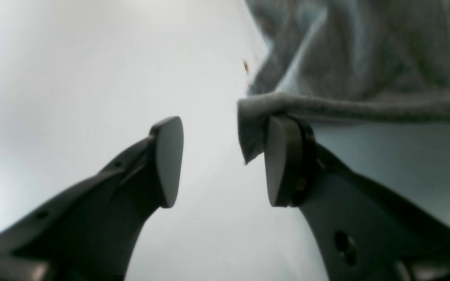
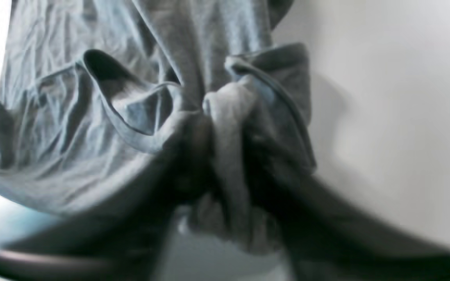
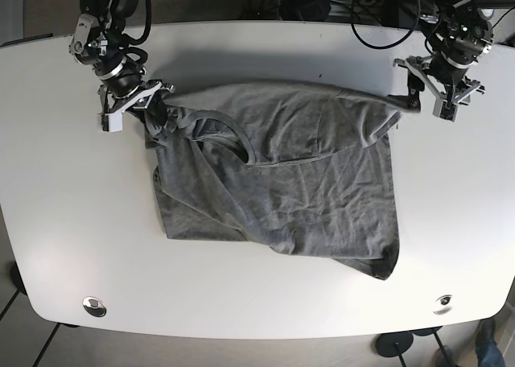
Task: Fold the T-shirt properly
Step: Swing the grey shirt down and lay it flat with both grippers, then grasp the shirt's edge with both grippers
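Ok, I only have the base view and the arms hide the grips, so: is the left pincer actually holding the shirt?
Observer: No. The left wrist view shows the left pincer open; the T-shirt hem only lies over one fingertip, not between the pads.
Operator: And the right one?
Observer: The right wrist view shows the right pincer shut on a bunched wad of the fabric, its fingers half buried in it.

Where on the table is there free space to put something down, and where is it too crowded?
The white table is bare left of the grey T-shirt, along the near edge below its hem, and in a narrower strip to the shirt's right. It is crowded at the far corners: the right tool clamps bunched cloth, and the open left tool sits at the shirt's edge.
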